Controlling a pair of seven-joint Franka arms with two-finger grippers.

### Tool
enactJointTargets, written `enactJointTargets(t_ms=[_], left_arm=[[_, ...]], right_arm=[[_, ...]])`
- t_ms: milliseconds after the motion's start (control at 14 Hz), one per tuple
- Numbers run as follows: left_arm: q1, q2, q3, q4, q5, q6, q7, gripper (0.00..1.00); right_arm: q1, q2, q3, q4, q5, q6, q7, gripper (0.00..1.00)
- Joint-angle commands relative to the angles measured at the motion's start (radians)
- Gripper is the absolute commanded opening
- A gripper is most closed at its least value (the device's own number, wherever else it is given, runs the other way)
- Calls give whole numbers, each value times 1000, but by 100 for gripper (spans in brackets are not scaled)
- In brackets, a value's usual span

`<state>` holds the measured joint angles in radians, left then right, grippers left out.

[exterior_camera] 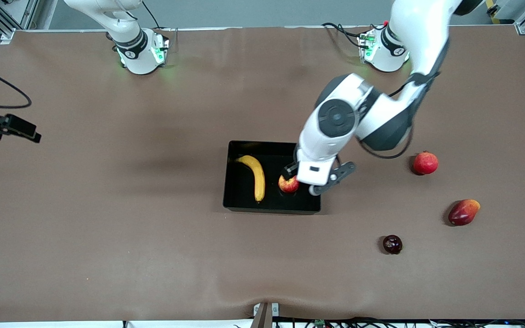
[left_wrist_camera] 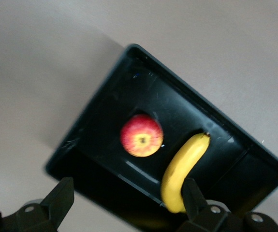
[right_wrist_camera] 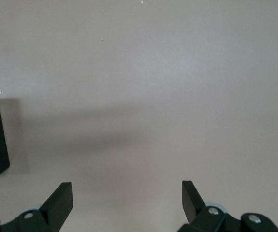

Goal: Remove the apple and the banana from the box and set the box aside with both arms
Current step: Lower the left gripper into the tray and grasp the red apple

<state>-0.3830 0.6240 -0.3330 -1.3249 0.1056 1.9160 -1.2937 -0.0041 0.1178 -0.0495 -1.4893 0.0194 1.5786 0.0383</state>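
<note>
Overhead, the left gripper (exterior_camera: 300, 178), released, half hides the apple (exterior_camera: 288, 184); its wrist view shows apple and banana (left_wrist_camera: 183, 166) whole in the box (exterior_camera: 239, 200); the right gripper (right_wrist_camera: 126, 200) waits released above bare worktop.

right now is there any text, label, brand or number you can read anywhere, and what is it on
No readable text in any view.
Round marks on the white arm bases: too small to read.
Glossy black plastic bin, long yellow banana, small red apple with yellow patches: no label or sticker visible.
Left pincer, open over the bin, and right pincer, open over the bare brown table: no markings.
</note>
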Motion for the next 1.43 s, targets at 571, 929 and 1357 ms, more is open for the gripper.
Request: enactJointTargets(t_ms=[571,929,1357], left_arm=[[-182,129,132,-10,117,52,-47,100],[-172,194,132,-10,126,138,-44,100],[-178,238,132,-10,128,166,-42,84]], right_arm=[[78,193,4,17,25,296,17,100],[101,293,4,17,100,509,8,100],[121,387,4,18,102,756,20,100]])
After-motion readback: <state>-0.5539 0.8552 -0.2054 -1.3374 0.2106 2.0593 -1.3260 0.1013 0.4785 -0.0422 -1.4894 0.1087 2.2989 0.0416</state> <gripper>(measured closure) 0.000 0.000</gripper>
